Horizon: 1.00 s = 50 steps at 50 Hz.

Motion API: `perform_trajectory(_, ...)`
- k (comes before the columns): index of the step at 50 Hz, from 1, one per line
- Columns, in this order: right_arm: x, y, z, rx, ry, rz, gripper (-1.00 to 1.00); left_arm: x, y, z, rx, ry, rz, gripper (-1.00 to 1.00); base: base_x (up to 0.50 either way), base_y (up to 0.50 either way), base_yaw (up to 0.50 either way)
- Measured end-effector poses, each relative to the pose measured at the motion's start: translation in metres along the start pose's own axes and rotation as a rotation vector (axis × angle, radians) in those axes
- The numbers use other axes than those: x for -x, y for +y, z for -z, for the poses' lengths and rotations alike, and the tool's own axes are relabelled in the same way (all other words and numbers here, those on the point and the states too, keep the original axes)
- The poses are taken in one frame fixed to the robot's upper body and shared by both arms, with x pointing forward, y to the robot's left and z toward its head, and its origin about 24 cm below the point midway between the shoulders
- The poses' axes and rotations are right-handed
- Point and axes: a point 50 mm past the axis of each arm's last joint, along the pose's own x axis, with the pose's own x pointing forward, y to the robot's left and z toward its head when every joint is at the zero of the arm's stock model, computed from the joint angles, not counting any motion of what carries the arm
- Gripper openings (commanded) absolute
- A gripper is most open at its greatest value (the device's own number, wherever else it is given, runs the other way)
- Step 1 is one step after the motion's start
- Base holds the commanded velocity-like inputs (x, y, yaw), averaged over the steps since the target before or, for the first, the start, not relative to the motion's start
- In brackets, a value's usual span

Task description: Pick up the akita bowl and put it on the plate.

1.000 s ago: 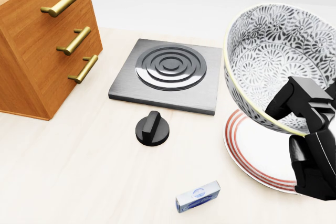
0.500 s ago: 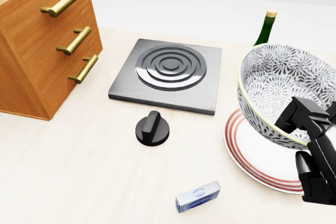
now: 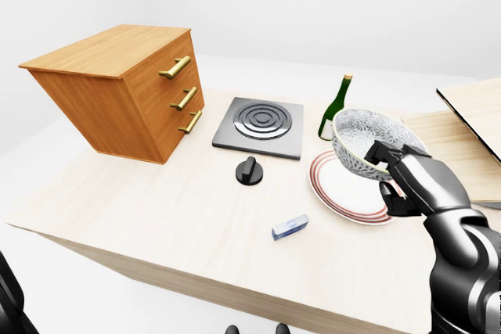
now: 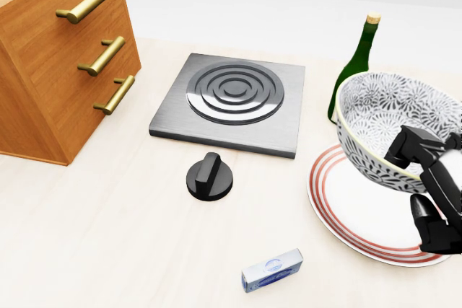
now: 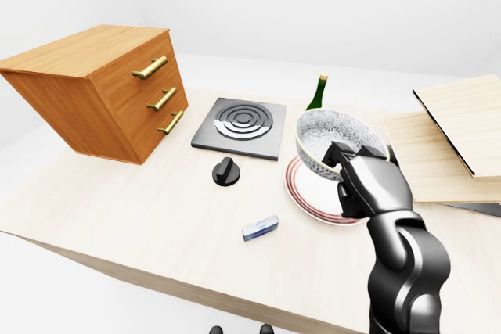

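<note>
No word, number or brand can be read in any of the views. A blue printed mark is seen on the face of the small white-and-blue rectangular box [image 4: 272,270] that lies on the pale wooden tabletop [image 4: 108,236], but it is too small and blurred to be made out. The round white ceramic akita bowl [image 4: 375,106] is covered with a dense dark floral pattern, in which no lettering can be made out.
</note>
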Motion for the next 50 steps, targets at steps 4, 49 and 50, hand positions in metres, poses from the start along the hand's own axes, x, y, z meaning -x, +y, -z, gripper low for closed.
perform_trajectory(4,-0.005,0.004,0.002,0.003,0.005,-0.023,-1.0,0.0,0.0,0.0,-0.001,0.0,0.0,1.0,0.0,0.0,0.0)
perform_trajectory(49,-0.031,0.037,0.033,-0.005,0.107,-0.218,-1.0,0.001,0.001,0.001,-0.007,-0.003,0.001,1.0,0.0,0.0,0.0)
perform_trajectory(50,-0.031,0.037,0.033,-0.005,0.108,-0.219,-1.0,0.001,0.001,0.001,-0.007,-0.003,0.001,1.0,0.0,0.0,0.0)
